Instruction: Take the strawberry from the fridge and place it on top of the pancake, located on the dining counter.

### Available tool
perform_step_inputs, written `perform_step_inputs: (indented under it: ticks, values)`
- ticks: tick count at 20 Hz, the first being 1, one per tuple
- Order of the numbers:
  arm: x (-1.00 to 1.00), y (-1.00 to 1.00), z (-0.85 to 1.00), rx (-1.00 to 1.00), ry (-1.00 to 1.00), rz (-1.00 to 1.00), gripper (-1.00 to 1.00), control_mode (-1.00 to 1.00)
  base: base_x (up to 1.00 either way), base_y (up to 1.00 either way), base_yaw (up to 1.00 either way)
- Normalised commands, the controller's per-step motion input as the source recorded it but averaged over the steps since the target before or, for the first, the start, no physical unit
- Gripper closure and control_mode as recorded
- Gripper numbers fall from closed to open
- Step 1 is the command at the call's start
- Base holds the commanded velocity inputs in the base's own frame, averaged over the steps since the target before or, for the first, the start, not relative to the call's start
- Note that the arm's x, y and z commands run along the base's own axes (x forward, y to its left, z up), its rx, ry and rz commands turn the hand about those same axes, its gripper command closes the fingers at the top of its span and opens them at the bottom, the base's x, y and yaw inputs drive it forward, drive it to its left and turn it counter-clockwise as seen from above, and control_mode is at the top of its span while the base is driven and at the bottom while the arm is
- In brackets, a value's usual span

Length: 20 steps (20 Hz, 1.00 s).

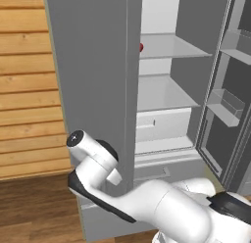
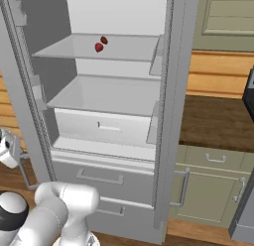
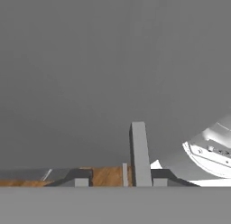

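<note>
Fridge [image 2: 163, 116] door swung wide, open, empty gripper [image 3: 118, 179] by the door must next reach the shelf's strawberry [image 2: 98, 47]

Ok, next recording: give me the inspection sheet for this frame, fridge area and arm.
Surface: pale grey shelves inside the open fridge.
Job's things: strawberry on the upper shelf, untouched.
Clutter: darker red-brown item just behind the strawberry.
Grippers: gripper open and empty by the fridge's vertical bar handle, close against a grey fridge panel.
Cables: nothing seen.
Surroundings: wood-plank wall, brown countertop over green cabinets.
</note>
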Motion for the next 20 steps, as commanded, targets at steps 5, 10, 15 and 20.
perform_step_inputs:
  ticks: [5,10,15,20]
  values:
    - [-0.25,0.22,0.22,-0.05,0.00,-0.04,-1.00,-1.00,0.00,0.00,0.00]
    - [-0.37,0.04,0.76,-0.04,0.01,0.02,-1.00,-1.00,0.00,0.00,0.00]
    - [-0.70,0.00,0.85,0.04,0.00,0.13,-1.00,-1.00,0.00,0.00,0.00]
    - [-0.62,-0.25,0.97,0.20,0.04,0.19,-1.00,-1.00,0.00,0.00,0.00]
